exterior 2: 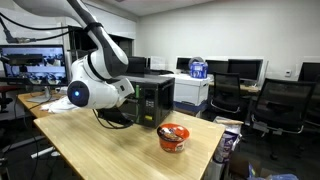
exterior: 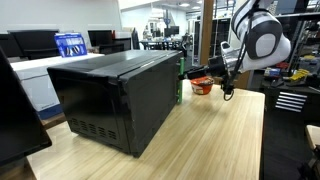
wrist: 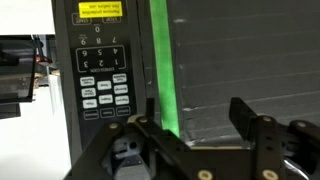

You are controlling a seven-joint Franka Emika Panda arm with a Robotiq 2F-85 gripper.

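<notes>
A black microwave (exterior: 115, 95) (exterior 2: 150, 100) stands on the wooden table (exterior: 215, 140), and my gripper (exterior: 195, 76) is up against its front. In the wrist view the gripper (wrist: 197, 108) straddles the door's vertical green handle (wrist: 160, 60). The handle lies just inside the left finger (wrist: 150, 108), while the right finger (wrist: 243, 112) stands well apart over the dark door (wrist: 245, 50). The jaws are open and neither pad is pressed on the handle. The keypad (wrist: 103, 85) is to the left of the handle. In an exterior view the white arm (exterior 2: 95, 90) hides the gripper.
A red instant-noodle bowl (exterior 2: 173, 137) (exterior: 203, 87) sits on the table just in front of the microwave, beside the gripper. Office chairs (exterior 2: 275, 100), desks with monitors (exterior: 35, 42) and a white cabinet (exterior 2: 190, 92) surround the table.
</notes>
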